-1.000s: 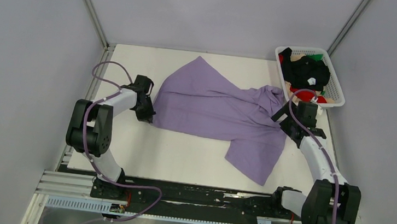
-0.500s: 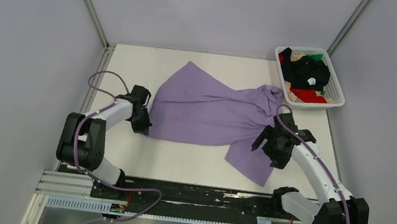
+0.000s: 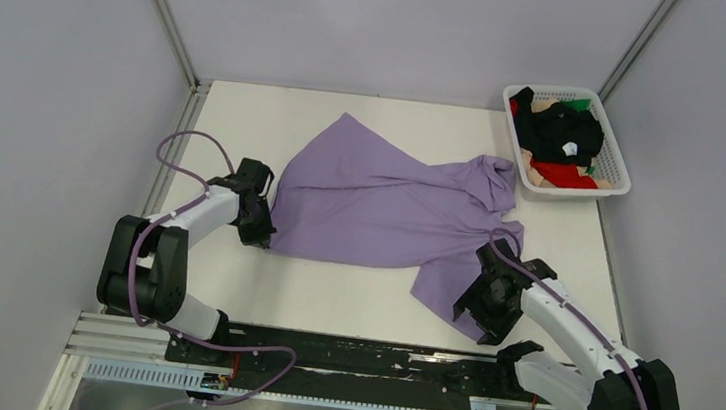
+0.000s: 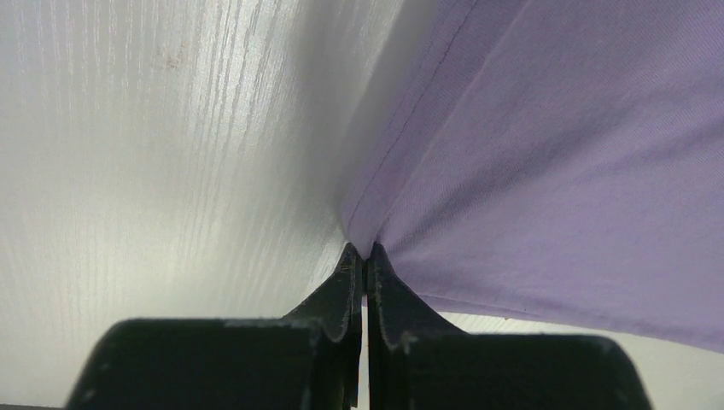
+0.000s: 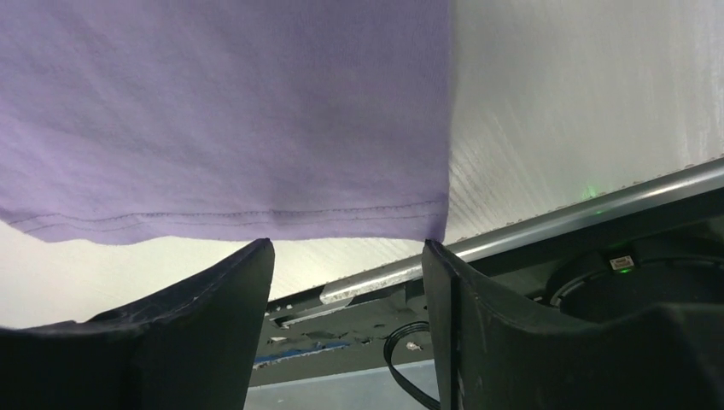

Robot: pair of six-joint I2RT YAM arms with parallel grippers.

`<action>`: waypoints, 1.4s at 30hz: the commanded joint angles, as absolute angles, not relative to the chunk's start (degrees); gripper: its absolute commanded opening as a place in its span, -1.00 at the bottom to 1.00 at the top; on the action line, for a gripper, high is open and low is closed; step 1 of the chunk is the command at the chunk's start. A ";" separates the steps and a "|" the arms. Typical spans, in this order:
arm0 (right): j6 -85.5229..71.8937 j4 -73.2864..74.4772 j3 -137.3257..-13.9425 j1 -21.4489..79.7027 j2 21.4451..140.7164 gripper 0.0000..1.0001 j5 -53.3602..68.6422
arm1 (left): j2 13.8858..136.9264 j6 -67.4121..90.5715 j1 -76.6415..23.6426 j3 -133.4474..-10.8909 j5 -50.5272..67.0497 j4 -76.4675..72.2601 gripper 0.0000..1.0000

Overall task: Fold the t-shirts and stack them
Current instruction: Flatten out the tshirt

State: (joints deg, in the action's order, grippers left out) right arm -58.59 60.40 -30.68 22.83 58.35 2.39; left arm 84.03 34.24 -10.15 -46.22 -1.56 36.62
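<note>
Cloth is what your right gripper [image 3: 477, 316] wants. The purple shirt [image 3: 379, 207] lies spread on the table [image 3: 329, 302], with its long flap running toward 5 o'clock. The hem [image 5: 239, 213] sits just ahead of those wide-apart jaws and seems not yet between them. Your left gripper [image 4: 363, 256] is pinched tight on the 9 o'clock corner.

One lavender t-shirt [image 3: 379, 202], one basket [image 3: 617, 154] and two arms [image 3: 203, 208] are shown. Shirts [image 3: 559, 135] of four colours are counted inside.

Left claw [image 4: 365, 253] is pinched tight, its arm folded low; right claw [image 5: 348, 249] gapes wide, pointing downward.
</note>
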 commanded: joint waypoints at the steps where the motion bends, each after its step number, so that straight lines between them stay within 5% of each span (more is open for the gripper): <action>1: -62.04 56.40 -28.05 23.12 58.49 0.26 1.68 | 82.49 33.94 -10.33 -45.96 -2.31 36.35 -1.00; 11: -63.65 50.38 -25.79 23.17 58.99 0.02 -3.15 | 81.02 34.82 -10.37 -45.66 -3.08 37.21 -1.00; 20: -61.06 36.40 -27.31 22.97 62.85 -0.97 -9.01 | 81.06 35.27 -10.37 -45.66 -1.84 36.45 -1.00; 42: -31.90 27.29 -61.41 20.08 46.61 -1.00 -36.86 | 59.69 38.98 -10.37 -67.45 4.94 29.83 -1.00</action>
State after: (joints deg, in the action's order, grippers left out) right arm -39.59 34.57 -56.03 20.36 51.90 -29.26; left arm 63.09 36.42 -10.17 -62.19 3.84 34.24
